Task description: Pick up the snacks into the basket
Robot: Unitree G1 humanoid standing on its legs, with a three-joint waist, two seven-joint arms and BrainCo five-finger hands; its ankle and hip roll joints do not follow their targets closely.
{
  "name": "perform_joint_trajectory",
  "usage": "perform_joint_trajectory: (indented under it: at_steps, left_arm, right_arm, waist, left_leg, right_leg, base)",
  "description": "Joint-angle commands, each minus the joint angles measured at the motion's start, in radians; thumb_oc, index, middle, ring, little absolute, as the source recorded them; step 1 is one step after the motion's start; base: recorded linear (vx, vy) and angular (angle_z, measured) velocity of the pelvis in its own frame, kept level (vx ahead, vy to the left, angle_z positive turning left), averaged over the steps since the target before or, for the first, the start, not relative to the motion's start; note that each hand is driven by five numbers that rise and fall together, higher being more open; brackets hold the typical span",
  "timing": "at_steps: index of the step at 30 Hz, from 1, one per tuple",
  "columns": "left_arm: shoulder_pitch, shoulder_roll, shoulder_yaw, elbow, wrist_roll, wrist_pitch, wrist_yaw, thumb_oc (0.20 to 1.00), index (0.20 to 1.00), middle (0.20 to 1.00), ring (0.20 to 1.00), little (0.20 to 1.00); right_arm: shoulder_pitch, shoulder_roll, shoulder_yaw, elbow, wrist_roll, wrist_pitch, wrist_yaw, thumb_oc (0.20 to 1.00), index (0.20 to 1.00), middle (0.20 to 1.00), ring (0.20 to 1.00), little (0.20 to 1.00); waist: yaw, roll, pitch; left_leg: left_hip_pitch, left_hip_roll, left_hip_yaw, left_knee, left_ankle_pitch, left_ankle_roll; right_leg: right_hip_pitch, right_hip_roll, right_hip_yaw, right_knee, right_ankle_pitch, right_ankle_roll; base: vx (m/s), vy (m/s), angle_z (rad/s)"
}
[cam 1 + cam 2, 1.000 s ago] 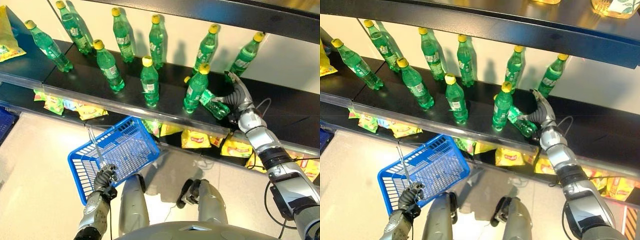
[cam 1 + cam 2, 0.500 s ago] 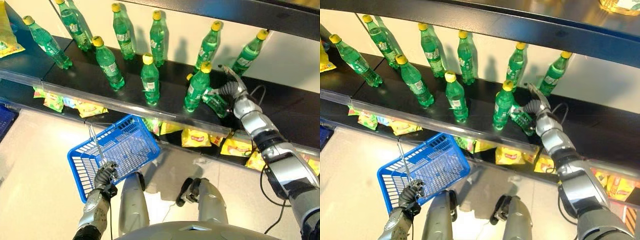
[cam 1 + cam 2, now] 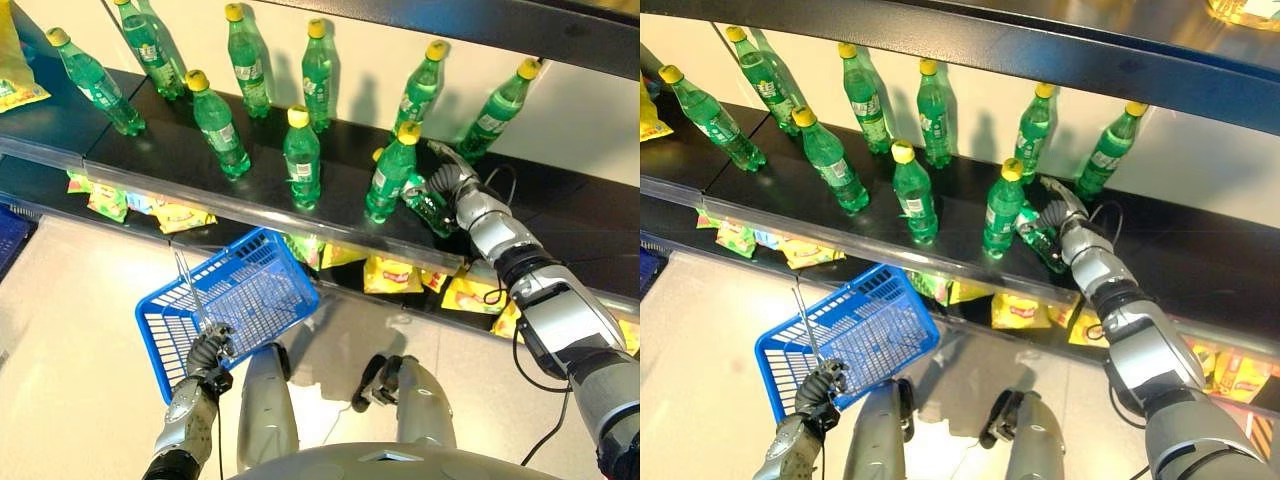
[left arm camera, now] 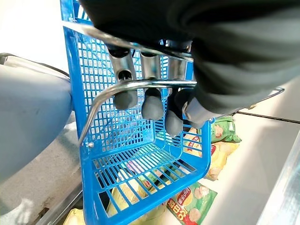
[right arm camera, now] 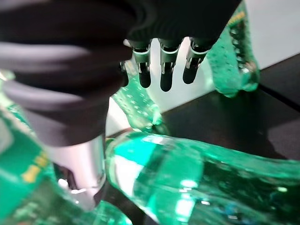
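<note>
Yellow snack bags (image 3: pixel 390 277) lie on the low shelf under the bottle shelf, with more at the left (image 3: pixel 180 217) and right (image 3: pixel 475 295). The blue wire basket (image 3: pixel 230 300) hangs tilted in front of that shelf. My left hand (image 3: pixel 210 355) is shut on its metal handle (image 4: pixel 136 85); fingers (image 4: pixel 152 105) curl round the bar. Snack bags (image 4: pixel 190 204) show through the basket's mesh. My right hand (image 3: pixel 452 183) is up on the bottle shelf, open, fingers (image 5: pixel 161 70) stretched over a green bottle (image 3: pixel 428 205) lying on its side.
Several green bottles with yellow caps stand upright on the black shelf (image 3: pixel 180 165); one (image 3: pixel 392 175) stands right next to my right hand. A dark upper shelf (image 3: pixel 1040 50) overhangs. Pale floor (image 3: pixel 70 330) spreads to the left of the basket.
My right hand has slid left and closer over the lying bottle, the arm following. The left hand and basket have stayed where they were.
</note>
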Motion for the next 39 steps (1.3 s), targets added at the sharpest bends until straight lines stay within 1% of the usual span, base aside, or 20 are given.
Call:
perform_joint_trajectory:
  at_steps: [1, 8, 13, 19, 24, 27, 30, 39]
  left_arm:
    - [0.034, 0.024, -0.033, -0.082, -0.009, -0.02, -0.021, 0.2, 0.2, 0.2, 0.2, 0.2]
    - [0.024, 0.02, -0.037, -0.063, -0.011, -0.021, -0.019, 0.2, 0.2, 0.2, 0.2, 0.2]
    - [0.022, 0.016, -0.037, -0.06, -0.016, -0.02, -0.017, 0.2, 0.2, 0.2, 0.2, 0.2]
    - [0.017, 0.012, -0.034, -0.055, -0.025, -0.013, -0.02, 0.2, 0.2, 0.2, 0.2, 0.2]
    - [0.012, 0.009, -0.022, -0.055, -0.028, -0.002, -0.021, 0.2, 0.2, 0.2, 0.2, 0.2]
    - [0.013, 0.009, -0.021, -0.056, -0.03, 0.002, -0.025, 0.2, 0.2, 0.2, 0.2, 0.2]
    - [0.018, 0.012, -0.02, -0.064, -0.028, 0.007, -0.032, 0.2, 0.2, 0.2, 0.2, 0.2]
    - [0.023, 0.025, -0.023, -0.063, -0.03, 0.015, -0.05, 0.2, 0.2, 0.2, 0.2, 0.2]
  right_arm:
    - [-0.102, 0.004, 0.009, 0.067, -0.017, -0.011, -0.002, 1.0, 1.0, 1.0, 1.0, 1.0]
    - [-0.1, -0.005, 0.01, 0.098, -0.024, -0.012, -0.001, 1.0, 1.0, 1.0, 1.0, 1.0]
    - [-0.108, -0.016, 0.015, 0.098, -0.051, -0.002, -0.002, 1.0, 1.0, 1.0, 1.0, 1.0]
    - [-0.136, -0.03, 0.044, 0.078, -0.139, 0.026, 0.01, 1.0, 1.0, 1.0, 1.0, 1.0]
    - [-0.133, -0.03, 0.051, 0.048, -0.199, 0.049, 0.045, 1.0, 1.0, 1.0, 1.0, 1.0]
    - [-0.135, -0.022, 0.06, 0.069, -0.222, 0.056, 0.056, 1.0, 1.0, 1.0, 1.0, 1.0]
    - [-0.146, -0.003, 0.083, 0.137, -0.246, 0.065, 0.075, 1.0, 1.0, 1.0, 1.0, 1.0]
    - [-0.194, 0.049, 0.132, 0.32, -0.239, 0.058, 0.114, 1.0, 1.0, 1.0, 1.0, 1.0]
  waist:
    - [0.021, 0.0, -0.021]
    - [0.013, 0.0, -0.02]
    - [0.008, 0.002, -0.02]
    - [0.004, 0.003, -0.022]
    - [0.0, 0.004, -0.019]
    - [0.002, 0.004, -0.021]
    - [0.01, 0.006, -0.023]
    - [0.027, 0.008, -0.022]
  left_leg:
    - [-0.011, -0.015, 0.065, 0.021, -0.013, 0.057]
    - [-0.01, -0.017, 0.067, 0.021, -0.013, 0.058]
    - [-0.012, -0.017, 0.068, 0.024, -0.014, 0.059]
    - [-0.016, -0.016, 0.07, 0.022, -0.015, 0.059]
    - [-0.028, -0.016, 0.069, 0.029, -0.016, 0.059]
    - [-0.029, -0.015, 0.068, 0.031, -0.016, 0.059]
    - [-0.037, -0.018, 0.064, 0.032, -0.013, 0.058]
    - [-0.049, -0.021, 0.054, 0.033, -0.005, 0.061]
  right_leg:
    - [0.0, 0.02, 0.058, -0.058, 0.094, 0.107]
    - [-0.003, 0.019, 0.062, -0.06, 0.101, 0.108]
    - [-0.009, 0.018, 0.064, -0.055, 0.1, 0.108]
    - [-0.014, 0.017, 0.066, -0.053, 0.098, 0.108]
    - [-0.024, 0.019, 0.069, -0.045, 0.094, 0.105]
    - [-0.023, 0.019, 0.067, -0.045, 0.092, 0.103]
    - [-0.026, 0.018, 0.064, -0.046, 0.092, 0.103]
    - [-0.031, 0.018, 0.059, -0.044, 0.095, 0.101]
  base:
    - [0.0, 0.0, 0.0]
    - [0.0, 0.0, 0.0]
    - [0.0, 0.0, 0.0]
    - [0.0, 0.0, 0.0]
    - [0.0, 0.0, 0.0]
    - [0.0, 0.0, 0.0]
    - [0.0, 0.0, 0.0]
    - [0.0, -0.001, 0.0]
